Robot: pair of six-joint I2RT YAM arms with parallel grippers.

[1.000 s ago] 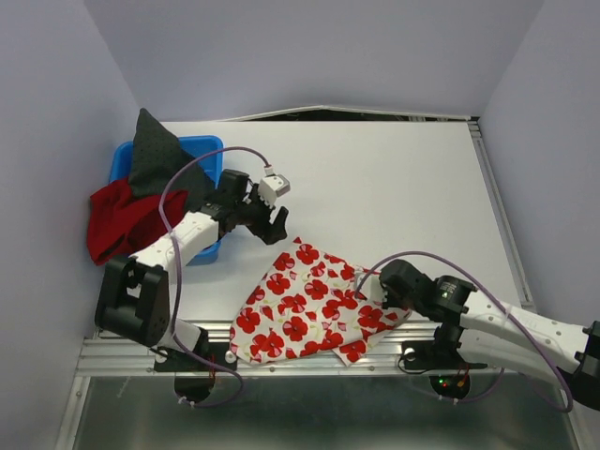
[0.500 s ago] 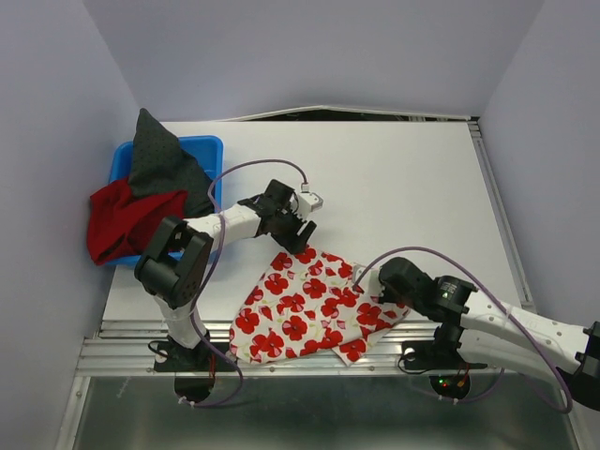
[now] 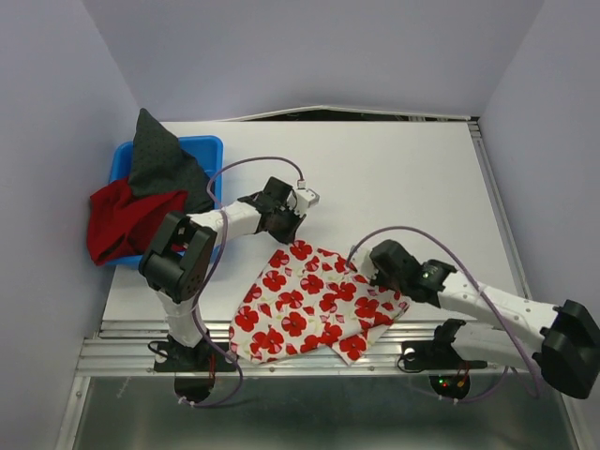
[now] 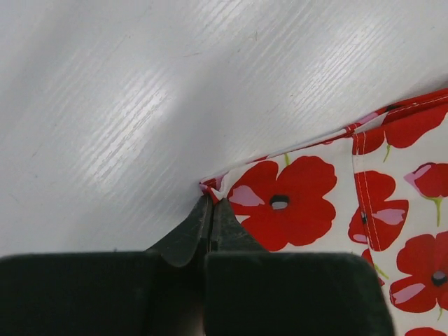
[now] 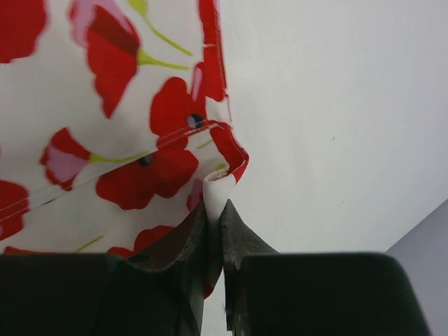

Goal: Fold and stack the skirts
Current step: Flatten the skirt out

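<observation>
The white skirt with red flowers (image 3: 309, 300) lies spread near the table's front edge. My left gripper (image 3: 287, 232) is at its far corner, and in the left wrist view that gripper (image 4: 211, 199) is shut on the corner of the skirt (image 4: 308, 189). My right gripper (image 3: 373, 272) is at the skirt's right corner. In the right wrist view that gripper (image 5: 214, 204) pinches a fold of the skirt (image 5: 126, 140) between nearly closed jaws. The deep-red skirt (image 3: 120, 223) and the dark grey skirt (image 3: 157, 161) are heaped at the left.
A blue plastic bin (image 3: 204, 146) stands at the table's left, under the red and grey cloth, which hangs over its rim. The white table (image 3: 403, 178) stretches behind the floral skirt. Walls close in on both sides.
My left gripper came down from the bin's side to the floral skirt's far corner and shut on it. The right gripper shifted a little up and left with its corner, jaws slightly looser.
</observation>
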